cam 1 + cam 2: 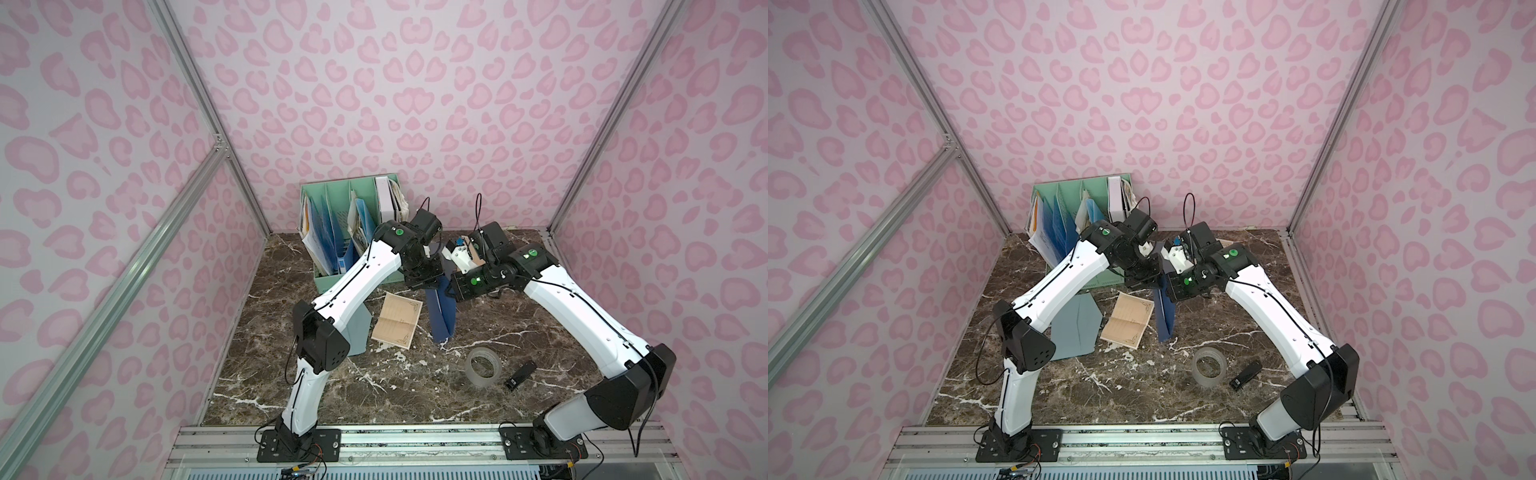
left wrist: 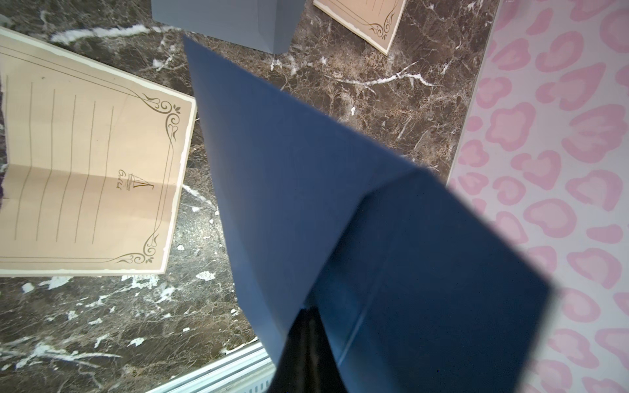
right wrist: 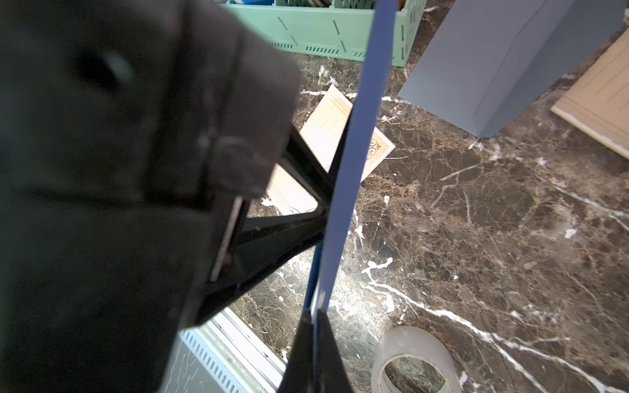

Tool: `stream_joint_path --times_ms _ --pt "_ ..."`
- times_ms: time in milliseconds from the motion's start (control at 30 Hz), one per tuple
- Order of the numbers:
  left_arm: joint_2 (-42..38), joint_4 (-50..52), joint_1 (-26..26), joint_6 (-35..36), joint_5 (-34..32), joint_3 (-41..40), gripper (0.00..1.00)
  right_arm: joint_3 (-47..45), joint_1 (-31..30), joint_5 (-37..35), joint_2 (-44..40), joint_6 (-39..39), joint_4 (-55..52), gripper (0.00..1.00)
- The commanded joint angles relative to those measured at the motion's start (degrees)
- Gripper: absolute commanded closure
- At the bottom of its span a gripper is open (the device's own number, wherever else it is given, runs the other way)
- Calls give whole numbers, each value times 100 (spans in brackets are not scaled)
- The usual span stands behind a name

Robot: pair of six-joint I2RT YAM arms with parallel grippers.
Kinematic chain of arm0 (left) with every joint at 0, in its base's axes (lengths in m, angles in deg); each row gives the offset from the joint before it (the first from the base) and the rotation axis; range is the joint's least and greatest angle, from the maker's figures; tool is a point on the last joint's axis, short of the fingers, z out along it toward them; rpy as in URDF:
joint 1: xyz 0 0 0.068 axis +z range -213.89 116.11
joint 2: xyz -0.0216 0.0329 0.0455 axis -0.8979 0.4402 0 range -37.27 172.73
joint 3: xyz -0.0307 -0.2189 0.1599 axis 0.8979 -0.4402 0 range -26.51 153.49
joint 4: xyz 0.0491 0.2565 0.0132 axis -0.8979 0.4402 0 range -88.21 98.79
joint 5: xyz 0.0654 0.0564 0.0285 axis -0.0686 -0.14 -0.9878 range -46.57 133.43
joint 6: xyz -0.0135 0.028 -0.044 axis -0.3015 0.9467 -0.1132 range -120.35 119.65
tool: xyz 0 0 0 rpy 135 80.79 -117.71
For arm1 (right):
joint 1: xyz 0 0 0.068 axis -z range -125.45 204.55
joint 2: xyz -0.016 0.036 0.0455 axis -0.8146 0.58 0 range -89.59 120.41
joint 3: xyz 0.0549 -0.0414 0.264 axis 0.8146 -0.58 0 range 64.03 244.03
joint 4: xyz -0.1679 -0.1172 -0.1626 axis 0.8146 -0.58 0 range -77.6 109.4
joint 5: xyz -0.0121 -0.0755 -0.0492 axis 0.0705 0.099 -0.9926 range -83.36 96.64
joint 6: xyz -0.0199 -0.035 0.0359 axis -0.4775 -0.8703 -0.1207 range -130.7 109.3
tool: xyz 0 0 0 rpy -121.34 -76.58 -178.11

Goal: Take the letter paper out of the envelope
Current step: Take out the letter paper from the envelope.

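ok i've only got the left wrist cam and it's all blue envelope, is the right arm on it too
observer: yes, the right jaws are shut on an edge of the dark blue envelope.
operator: anything else over on that side
observer: a clear tape roll and a small black object lie side by side.
operator: and at the back
observer: a green file organizer stands there.

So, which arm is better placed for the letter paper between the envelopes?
Left, probably: the letter paper lies on the left gripper's side of the dark blue envelope it holds with the right gripper.
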Motion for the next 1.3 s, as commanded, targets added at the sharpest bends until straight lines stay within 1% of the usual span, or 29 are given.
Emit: stream_joint_path --times_ms 0,133,267,400,700,933,1267 --pt "32 185 3 111 -139 102 92 -8 -35 5 -2 4 94 100" --pt "19 188 -3 118 -137 106 86 -50 -38 -40 15 -18 93 100" --pt "26 294 4 200 -198 171 84 -69 -36 -131 58 -52 68 100" --pt "168 553 -1 242 -216 334 83 7 -36 -124 71 -53 115 100" --pt "341 775 5 351 -286 514 81 166 -36 -166 125 -57 91 100" --pt "370 748 19 358 -320 555 79 202 -41 -151 166 -53 94 100" --pt "622 1120 14 467 -488 813 77 300 -79 -92 123 3 212 100"
